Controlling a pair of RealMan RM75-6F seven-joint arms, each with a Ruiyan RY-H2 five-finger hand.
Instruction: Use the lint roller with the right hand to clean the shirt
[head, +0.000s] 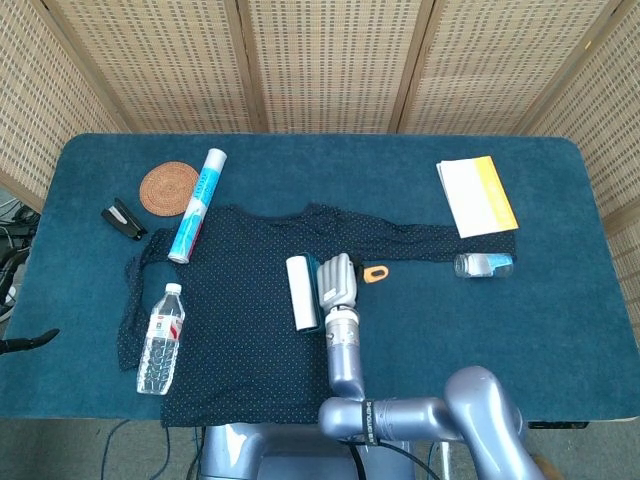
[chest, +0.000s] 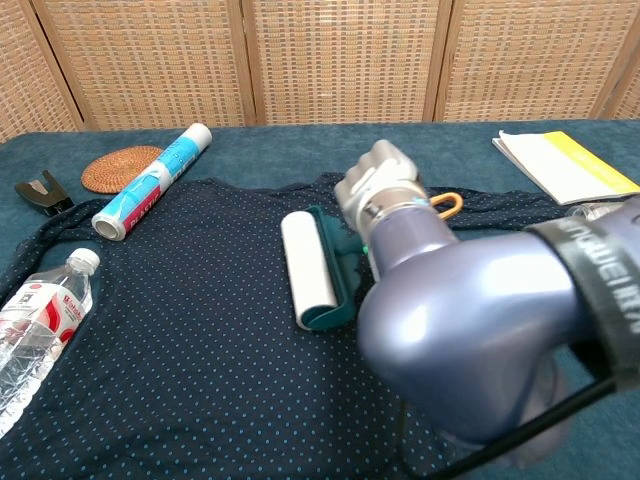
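Note:
A dark navy dotted shirt (head: 240, 310) (chest: 190, 340) lies spread flat on the blue table. My right hand (head: 336, 282) (chest: 375, 188) grips the lint roller (head: 300, 292) (chest: 308, 268) by its teal frame. The white roll lies lengthwise on the shirt's middle, pressed on the fabric. Behind the hand, the orange loop (head: 375, 272) (chest: 446, 205) of the handle's end sticks out to the right. My left hand shows only in part, at the left edge of the head view.
A water bottle (head: 160, 338) (chest: 30, 325) lies on the shirt's left sleeve. A blue-white tube (head: 198, 204) (chest: 150, 195), a woven coaster (head: 168, 187), a black stapler (head: 124, 218), a yellow-white booklet (head: 476, 195) and a small clear bottle (head: 483, 264) lie around the shirt.

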